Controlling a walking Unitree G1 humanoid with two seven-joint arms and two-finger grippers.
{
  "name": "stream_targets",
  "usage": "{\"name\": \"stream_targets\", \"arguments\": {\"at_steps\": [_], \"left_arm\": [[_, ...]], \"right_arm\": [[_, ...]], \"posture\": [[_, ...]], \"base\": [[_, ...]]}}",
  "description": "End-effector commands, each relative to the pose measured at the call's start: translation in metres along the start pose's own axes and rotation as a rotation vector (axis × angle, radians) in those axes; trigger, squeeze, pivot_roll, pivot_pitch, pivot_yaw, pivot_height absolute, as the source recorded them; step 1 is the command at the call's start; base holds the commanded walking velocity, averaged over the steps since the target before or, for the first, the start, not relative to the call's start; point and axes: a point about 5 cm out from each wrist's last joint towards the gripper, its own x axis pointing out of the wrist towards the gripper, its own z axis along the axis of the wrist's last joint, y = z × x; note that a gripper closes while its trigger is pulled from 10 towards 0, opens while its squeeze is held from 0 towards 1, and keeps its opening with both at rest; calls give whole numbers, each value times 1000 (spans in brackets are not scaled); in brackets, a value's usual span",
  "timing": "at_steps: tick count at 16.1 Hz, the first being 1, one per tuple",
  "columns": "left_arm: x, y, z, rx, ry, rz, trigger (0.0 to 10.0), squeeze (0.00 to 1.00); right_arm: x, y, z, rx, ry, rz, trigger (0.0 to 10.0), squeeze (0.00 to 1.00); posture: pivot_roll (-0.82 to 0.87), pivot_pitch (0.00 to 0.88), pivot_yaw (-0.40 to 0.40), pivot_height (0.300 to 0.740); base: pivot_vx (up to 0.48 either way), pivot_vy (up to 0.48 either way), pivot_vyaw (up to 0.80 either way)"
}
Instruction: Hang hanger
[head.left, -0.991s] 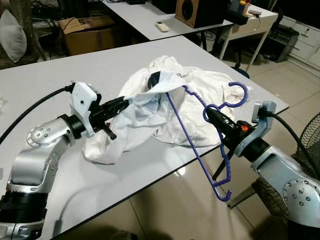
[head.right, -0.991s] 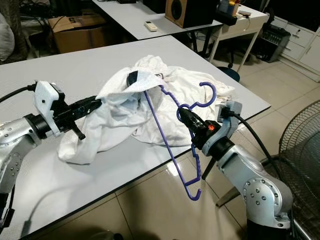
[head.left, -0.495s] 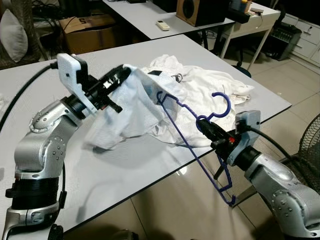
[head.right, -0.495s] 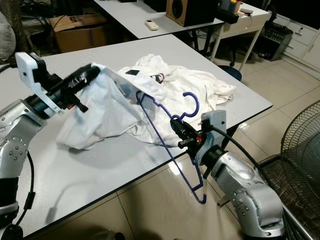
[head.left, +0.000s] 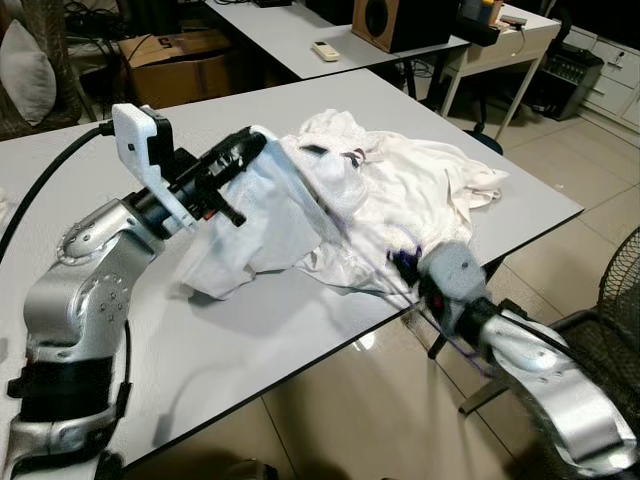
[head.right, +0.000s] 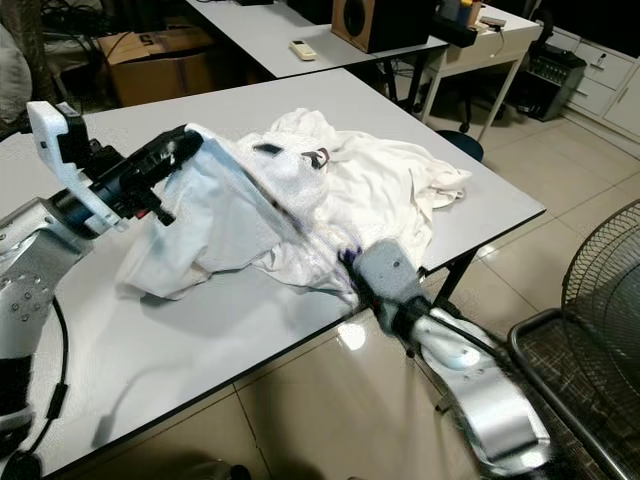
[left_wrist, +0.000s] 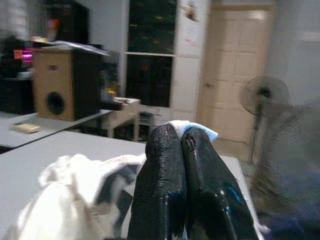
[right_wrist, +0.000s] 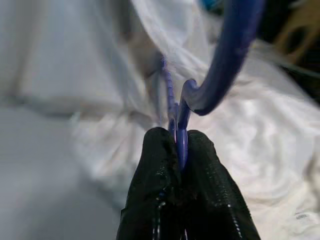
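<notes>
White cloth dominates the scene: a rumpled garment (head.left: 380, 190) lies heaped across the pale grey surface (head.left: 250, 340), one edge lifted off it by the left gripper (head.left: 240, 152), whose fingers (left_wrist: 175, 190) are pressed together on a fold of fabric. From that raised edge the cloth slopes down toward the right arm, so the opening faces the near edge of the surface. The right gripper (right_wrist: 177, 150) sits just beside that edge, smeared by motion in the head views; its fingers pinch the neck of the purple hanger (right_wrist: 225, 55) just below the hook. The hanger's frame seems to run away from the fingers into the garment, though blur hides most of it. The right arm is the nearer one. Behind stand another table, a speaker (head.left: 385, 20) and a cardboard box (head.left: 175, 65).
</notes>
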Motion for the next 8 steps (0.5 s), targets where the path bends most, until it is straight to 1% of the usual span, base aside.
{"name": "stream_targets", "arguments": {"at_steps": [1, 2, 3, 4, 5, 6, 7, 8], "left_arm": [[-4, -5, 1, 19, 27, -54, 0, 0], [-9, -6, -2, 41, 75, -84, 0, 0], [-15, -6, -7, 96, 147, -115, 0, 0], [-18, -6, -10, 126, 186, -132, 0, 0], [-20, -8, -12, 144, 222, -164, 0, 0], [-21, -11, -12, 151, 237, -187, 0, 0], [-19, -19, -15, 155, 267, -247, 0, 0], [-16, -25, -18, 162, 287, -284, 0, 0]], "right_arm": [[-1, -16, 11, 95, -88, -104, 10000, 0], [-1, -22, 19, 278, -177, -153, 10000, 0], [-1, -29, 22, 505, -250, -184, 10000, 0], [-1, -30, 22, 596, -270, -176, 10000, 0], [3, -24, 19, 704, -262, -98, 10000, 0], [5, -21, 17, 780, -263, -57, 10000, 0], [13, -14, 9, 937, -228, 43, 10000, 0], [20, -11, 8, 1040, -220, 87, 10000, 0]], "posture": [[-89, 0, 4, 740], [-90, 0, 4, 740], [-86, 0, 2, 740], [-85, 0, 0, 740], [-82, 0, -1, 740], [-80, 0, -1, 740], [-74, 0, 0, 740], [-72, 0, -2, 740]], "base": [[0, 0, 0], [0, 0, 0], [0, 0, 0], [0, 0, 0], [0, 0, 0], [0, 0, 0], [0, 0, 0], [0, 0, 0]]}}
